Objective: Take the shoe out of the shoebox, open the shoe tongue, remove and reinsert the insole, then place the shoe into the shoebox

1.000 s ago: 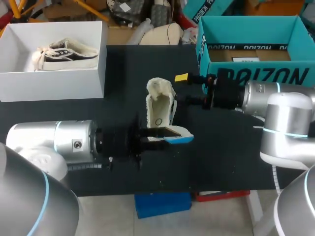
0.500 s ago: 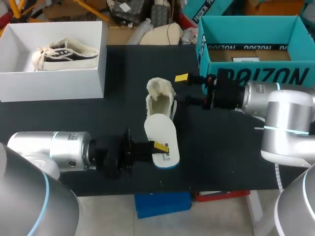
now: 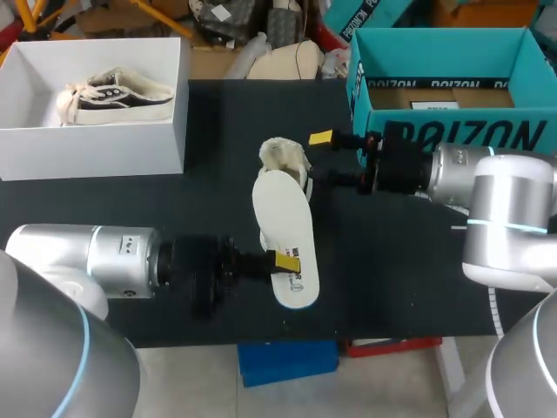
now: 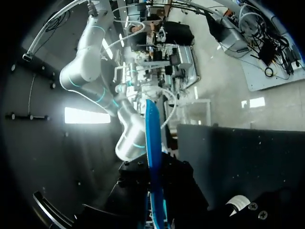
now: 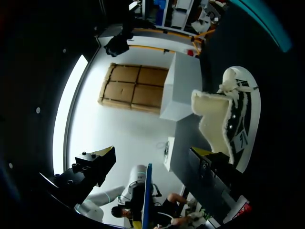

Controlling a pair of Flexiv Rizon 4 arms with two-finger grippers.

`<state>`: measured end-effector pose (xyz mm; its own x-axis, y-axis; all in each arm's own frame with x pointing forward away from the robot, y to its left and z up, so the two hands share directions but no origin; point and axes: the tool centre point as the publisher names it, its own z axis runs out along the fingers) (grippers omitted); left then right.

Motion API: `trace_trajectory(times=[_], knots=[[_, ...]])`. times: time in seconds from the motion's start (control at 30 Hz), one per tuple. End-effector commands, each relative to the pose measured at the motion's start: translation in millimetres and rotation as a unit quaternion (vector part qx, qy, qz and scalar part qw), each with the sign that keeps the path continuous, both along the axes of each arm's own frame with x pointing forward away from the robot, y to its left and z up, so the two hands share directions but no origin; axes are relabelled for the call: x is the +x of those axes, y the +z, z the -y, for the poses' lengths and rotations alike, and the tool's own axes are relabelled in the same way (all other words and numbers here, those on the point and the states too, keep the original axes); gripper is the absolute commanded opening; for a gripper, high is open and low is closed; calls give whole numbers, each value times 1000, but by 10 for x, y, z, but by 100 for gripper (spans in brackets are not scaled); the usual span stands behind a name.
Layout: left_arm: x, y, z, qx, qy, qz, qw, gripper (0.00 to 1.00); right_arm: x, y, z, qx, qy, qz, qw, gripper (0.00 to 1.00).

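**Insole out of the shoe, held in our left pincer**

The insole (image 3: 280, 218) is outside the shoe. It lies flat with its white side up over the middle of the black table (image 3: 218, 200), and its far end covers the near part of the shoe (image 3: 280, 155). Our left pincer (image 3: 285, 260) is clenched on the near part of the insole, close to its heel end. One yellow tip rests on top of the white face. In the left wrist view we see the insole from its edge, a thin blue line that runs out between the two fingers.

The shoe stands on the table just behind the insole, not in any box. Its fleece lining shows at the opening. In the right wrist view the fleece-lined tongue stands up and the lace side is turned to the camera.

Our right pincer (image 3: 320, 158) comes in from the right and is released, with its fingers wide apart. The nearer finger is right at the side of the shoe, but we cannot tell if it touches. The other yellow tip is in the air beyond the shoe.

The white shoebox (image 3: 96, 150) stands at the far left corner of the table, well apart from the shoe. A second shoe (image 3: 117, 93) lies on its side in it. A teal box (image 3: 522, 132) stands open at the far right, behind our right arm.
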<state>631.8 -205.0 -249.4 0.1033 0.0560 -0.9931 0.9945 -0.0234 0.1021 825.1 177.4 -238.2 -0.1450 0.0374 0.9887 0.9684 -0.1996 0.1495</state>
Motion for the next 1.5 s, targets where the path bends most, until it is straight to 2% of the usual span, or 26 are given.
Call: trace_trajectory(times=[0.03,0.07,0.37,0.57,0.8,0.93,1.4,1.5], knots=[[-18,-45,-41,3,-16,14,1000,0,-4,4,-11,-1,-1,0,1000,100],[7,-76,-58,12,-10,15,1000,0,-4,4,-11,-1,-1,0,1000,100],[265,-140,-156,-21,-6,61,998,0,-4,4,-11,-1,-1,0,1000,100],[605,-220,-174,-26,0,55,998,0,-4,4,-11,-1,-1,0,1000,100],[1023,-216,-179,-25,10,52,998,0,-4,4,-11,-1,-1,0,1000,100],[1188,-193,-150,-16,-4,49,999,0,-4,4,-11,-1,-1,0,1000,100],[1232,-183,-155,-9,-8,53,999,0,-4,4,-11,-1,-1,0,1000,100],[1232,-183,-155,-9,-8,53,999,0,-18,-49,24,-14,45,-5,999,100]])
